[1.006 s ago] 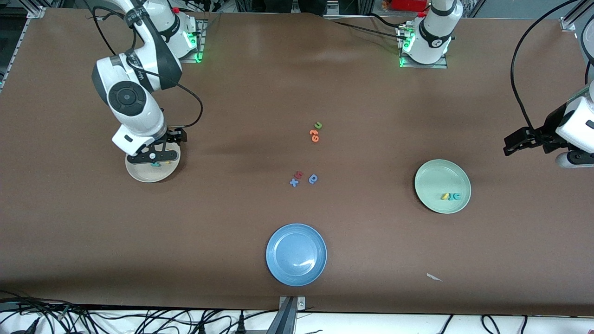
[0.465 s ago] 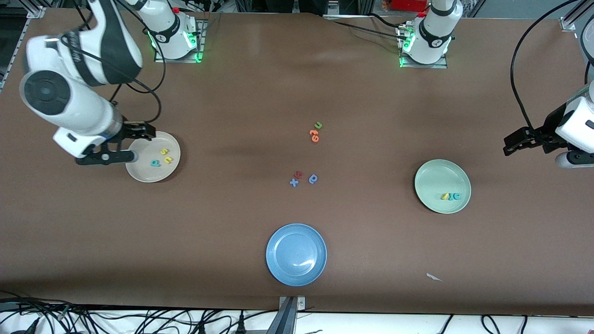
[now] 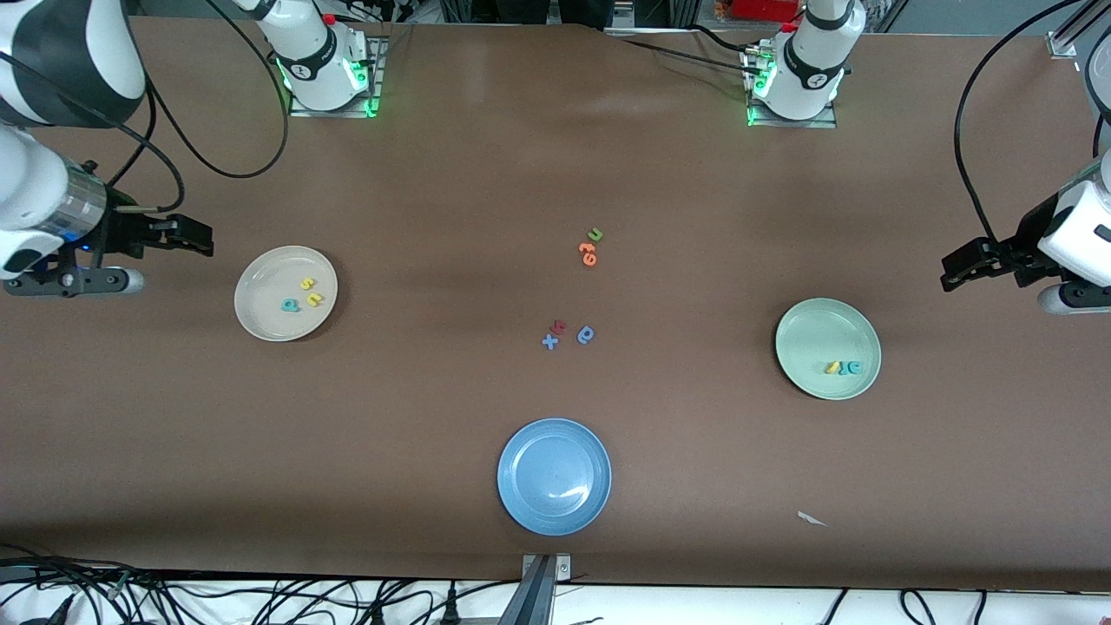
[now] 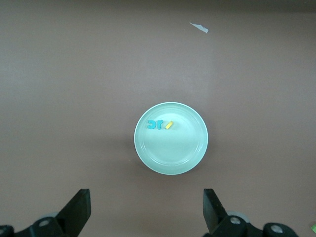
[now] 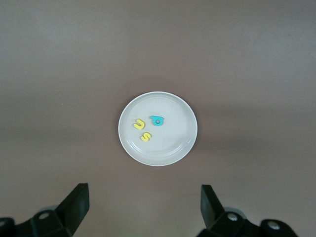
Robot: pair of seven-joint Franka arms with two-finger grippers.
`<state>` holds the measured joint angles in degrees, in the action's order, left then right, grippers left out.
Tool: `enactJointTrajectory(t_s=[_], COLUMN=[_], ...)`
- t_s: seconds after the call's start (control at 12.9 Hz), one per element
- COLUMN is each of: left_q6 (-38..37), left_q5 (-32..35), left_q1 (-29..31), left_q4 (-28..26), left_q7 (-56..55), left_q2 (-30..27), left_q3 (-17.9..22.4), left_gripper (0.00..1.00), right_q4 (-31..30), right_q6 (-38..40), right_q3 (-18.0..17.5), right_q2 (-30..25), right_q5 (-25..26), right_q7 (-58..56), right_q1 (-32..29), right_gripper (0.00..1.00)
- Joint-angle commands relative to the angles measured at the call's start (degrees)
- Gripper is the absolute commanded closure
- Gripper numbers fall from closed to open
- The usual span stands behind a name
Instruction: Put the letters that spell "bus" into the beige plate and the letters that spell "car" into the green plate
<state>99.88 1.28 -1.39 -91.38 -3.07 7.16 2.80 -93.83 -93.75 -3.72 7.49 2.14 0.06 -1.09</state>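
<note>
1. Looking at the round cream-beige plate (image 3: pixel 285 292) toward the right arm's end of the tabletop (image 3: pixel 434 417), you are seeing the teal b (image 3: pixel 290 305), the yellow u (image 3: pixel 313 299) and the yellow s (image 3: pixel 306 283) all lying inside it; I judge "bus" done.
2. Checking the round pale mint-green plate (image 3: pixel 827 348) toward the left arm's end, you are seeing the yellow a (image 3: pixel 831 367) and the teal r and c (image 3: pixel 852 367) lying in a tight row near its rim; "car" looks done too.
3. Hovering over bare tabletop beside the beige plate, the right gripper (image 3: pixel 130 260) is holding nothing, its fingers (image 5: pixel 74 202) standing wide apart.
4. Waiting over the tabletop's edge near the green plate, the left gripper (image 3: pixel 998 269) is also empty, fingers (image 4: pixel 79 207) spread wide.
5. Risking the most now is any further reach: you are leaving distractors out in the middle, namely the green u (image 3: pixel 595 234), the orange letters (image 3: pixel 588 253), the blue rounded letter (image 3: pixel 587 334), the blue x (image 3: pixel 549 341) and a red letter (image 3: pixel 560 326). Picking the green u as a second "u" would be spoiling the beige plate.
6. Sweeping an arm low over either plate could be nudging it or flicking the light foam letters out, especially the row sitting close to the green plate's rim.
7. Dropping anything into the empty blue plate (image 3: pixel 554 476) would be a plain error.
</note>
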Motion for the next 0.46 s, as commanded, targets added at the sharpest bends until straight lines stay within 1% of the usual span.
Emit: enactJointTrajectory(t_s=[0.0, 0.08, 0.15, 0.31, 0.39], left_q6=[0.4, 0.4, 0.4, 0.4, 0.4], left_q5=[-1.28, -1.28, -1.28, -1.28, -1.28], left_q1=[-0.02, -0.02, -0.02, -0.02, -0.02], left_q4=[-0.2, -0.2, -0.2, -0.2, -0.2], left_q7=[0.35, 0.35, 0.35, 0.35, 0.35], left_q2=[-0.31, -0.31, -0.31, -0.31, -0.31], left_q3=[0.1, 0.1, 0.02, 0.01, 0.01], left_gripper=[0.0, 0.0, 0.0, 0.0, 0.0], right_q4=[0.14, 0.31, 0.32, 0.49, 0.49], right_q6=[1.81, 2.94, 3.04, 2.69, 2.69], right_q3=[0.91, 0.99, 1.08, 0.91, 0.91], right_q2=[-1.25, -1.34, -1.51, -1.51, -1.51], right_q5=[-2.05, -5.01, -6.43, -5.92, -4.7], right_q7=[-0.24, -0.15, -0.15, -0.15, -0.24], right_q1=[1.36, 1.36, 1.36, 1.36, 1.36], right_gripper=[0.0, 0.0, 0.0, 0.0, 0.0])
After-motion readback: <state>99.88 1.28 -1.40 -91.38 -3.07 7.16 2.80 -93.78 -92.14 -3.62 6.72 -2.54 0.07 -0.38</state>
